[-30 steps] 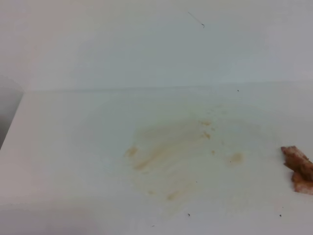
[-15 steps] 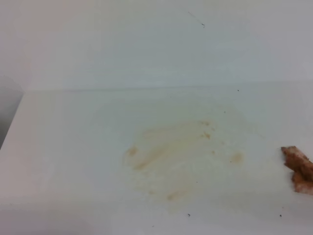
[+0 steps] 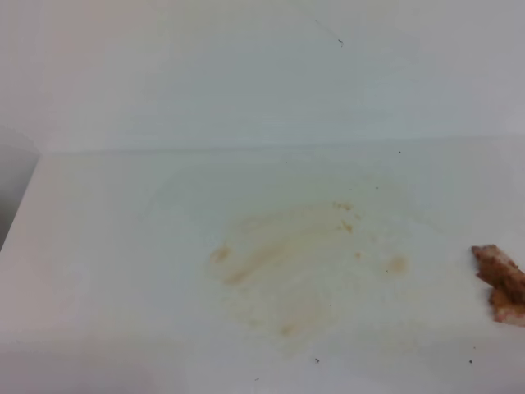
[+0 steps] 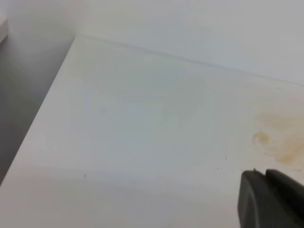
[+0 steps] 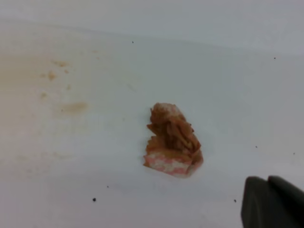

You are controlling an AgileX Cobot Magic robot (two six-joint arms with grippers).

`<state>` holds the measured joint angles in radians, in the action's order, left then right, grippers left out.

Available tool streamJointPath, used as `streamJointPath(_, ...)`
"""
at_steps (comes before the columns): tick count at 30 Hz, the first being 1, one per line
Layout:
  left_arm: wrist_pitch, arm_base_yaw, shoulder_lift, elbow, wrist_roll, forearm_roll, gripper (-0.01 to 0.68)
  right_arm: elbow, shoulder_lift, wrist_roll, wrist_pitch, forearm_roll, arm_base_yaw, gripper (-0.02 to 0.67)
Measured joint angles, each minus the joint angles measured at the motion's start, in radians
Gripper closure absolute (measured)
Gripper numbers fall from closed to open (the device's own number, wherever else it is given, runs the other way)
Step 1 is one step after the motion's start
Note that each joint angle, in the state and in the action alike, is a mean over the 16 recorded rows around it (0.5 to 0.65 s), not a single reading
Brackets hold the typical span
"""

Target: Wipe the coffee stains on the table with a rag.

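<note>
The coffee stains (image 3: 283,263) are faint tan smears and specks across the middle of the white table (image 3: 123,246). They also show at the right edge of the left wrist view (image 4: 280,142) and on the left of the right wrist view (image 5: 71,108). The rag (image 3: 500,283), a reddish-brown wad with pinkish edges, lies at the table's right edge, apart from the stains. It shows mid-frame in the right wrist view (image 5: 172,140). My right gripper (image 5: 267,180) hangs above the table, near and right of the rag, with its jaws together and empty. My left gripper (image 4: 264,175) is near the stains' left side, jaws together. Neither gripper shows in the exterior view.
A white wall (image 3: 246,74) rises behind the table. The table's left edge (image 3: 20,205) drops to a grey floor, also seen in the left wrist view (image 4: 28,104). A few tiny dark specks (image 5: 94,199) dot the surface.
</note>
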<state>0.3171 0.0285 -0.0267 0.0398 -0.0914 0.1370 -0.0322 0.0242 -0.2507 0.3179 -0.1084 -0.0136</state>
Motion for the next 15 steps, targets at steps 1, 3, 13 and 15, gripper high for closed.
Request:
streamJointPath(1, 0.000, 0.000, 0.000, 0.000, 0.000, 0.000, 0.675, 0.000, 0.000, 0.014, 0.007, 0.003, 0.000, 0.651)
streamJointPath(3, 0.000, 0.000, 0.000, 0.000, 0.000, 0.000, 0.675, 0.001, 0.000, 0.042, 0.015, 0.011, 0.000, 0.651)
streamJointPath(13, 0.000, 0.000, 0.000, 0.003, 0.000, 0.001, 0.675, 0.001, 0.001, 0.121, 0.009, 0.058, 0.000, 0.652)
streamJointPath(15, 0.000, 0.000, 0.000, 0.003, 0.000, 0.001, 0.675, 0.000, 0.001, 0.129, 0.005, 0.064, 0.000, 0.652)
